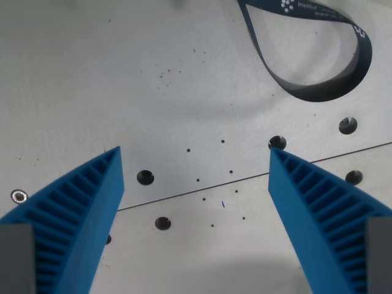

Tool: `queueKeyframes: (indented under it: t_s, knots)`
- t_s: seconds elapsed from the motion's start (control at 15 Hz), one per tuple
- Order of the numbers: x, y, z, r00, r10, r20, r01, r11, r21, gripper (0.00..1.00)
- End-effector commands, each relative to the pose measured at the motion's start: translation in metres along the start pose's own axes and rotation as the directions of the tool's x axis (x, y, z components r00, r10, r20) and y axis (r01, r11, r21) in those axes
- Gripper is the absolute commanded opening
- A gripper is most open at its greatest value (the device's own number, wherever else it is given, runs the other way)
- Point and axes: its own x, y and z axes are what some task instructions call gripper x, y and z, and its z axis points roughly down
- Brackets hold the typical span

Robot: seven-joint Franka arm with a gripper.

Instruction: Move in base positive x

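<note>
Gripper: spread wide, nothing between the two blue ribbed fingers; one rises from the lower left of the frame, the other from the lower right.
Surface: pale grey metal table with several round bolt holes, small dark specks, and a thin seam running across below the middle.
Lanyard: dark blue printed strap looped in the upper right, lying flat on the table, well apart from the fingers.
Screw: silver head at the left edge.
</note>
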Motion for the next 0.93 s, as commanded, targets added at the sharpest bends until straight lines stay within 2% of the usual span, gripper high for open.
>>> queueKeyframes:
  t_s: [0.07,0.93]
  knots:
    - [0.005,-0.002,-0.002,1.0,0.002,-0.005,-0.002,1.0,0.001,1.0]
    - [0.07,-0.033,-0.001,1.0,0.002,-0.005,-0.002,1.0,0.001,1.0]
